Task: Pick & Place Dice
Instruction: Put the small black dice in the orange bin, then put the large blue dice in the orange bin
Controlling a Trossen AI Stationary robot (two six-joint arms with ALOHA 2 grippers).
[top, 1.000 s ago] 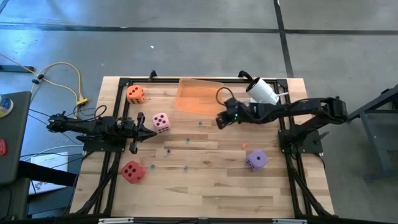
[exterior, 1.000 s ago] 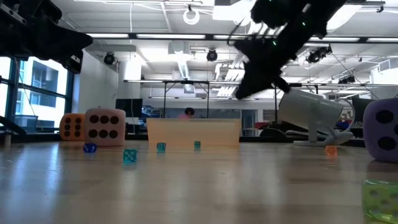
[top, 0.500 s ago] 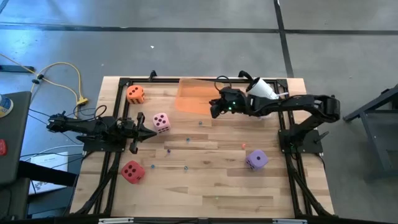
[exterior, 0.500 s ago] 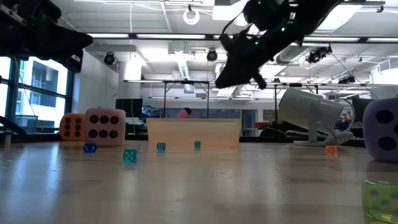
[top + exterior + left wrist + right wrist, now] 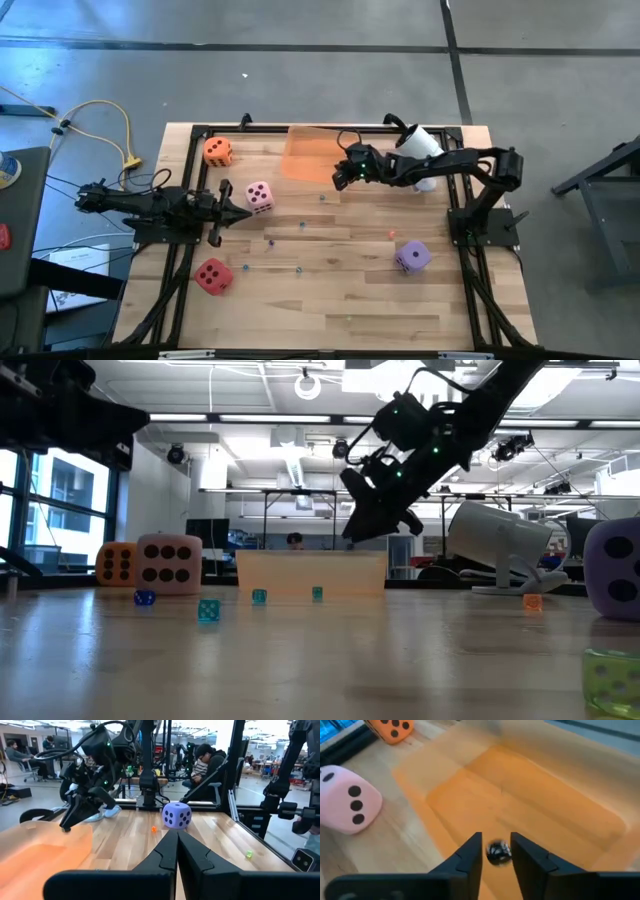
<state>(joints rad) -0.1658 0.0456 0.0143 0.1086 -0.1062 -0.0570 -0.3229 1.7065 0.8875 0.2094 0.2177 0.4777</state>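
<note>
A pink die (image 5: pixel 259 196), an orange die (image 5: pixel 218 151), a red die (image 5: pixel 213 275) and a purple die (image 5: pixel 412 257) each rest on the wooden table. A translucent orange tray (image 5: pixel 312 155) lies at the far edge. My right gripper (image 5: pixel 337 181) hangs over the tray's near right part, above the tray wall (image 5: pixel 310 573) in the low view, opening to let go of a small dark piece (image 5: pixel 497 853). My left gripper (image 5: pixel 247 213) is shut and empty, just near and left of the pink die. My right gripper is releasing the small dark piece (image 5: pixel 497 854) from between its two fingertips (image 5: pixel 474 851). The fingers slant down toward the table's left side. The piece is lifted clear, over the tray's floor (image 5: pixel 530 815).
A white cylinder-shaped device (image 5: pixel 423 148) stands at the far right beside the right arm. Several tiny coloured dice (image 5: pixel 208 610) lie scattered over the table's middle. People sit in the room beyond the table (image 5: pixel 202 762).
My right gripper has gone toward the table's left and far edge, from beside the tray's near right corner to over the tray. It rose first and has since come down a little.
</note>
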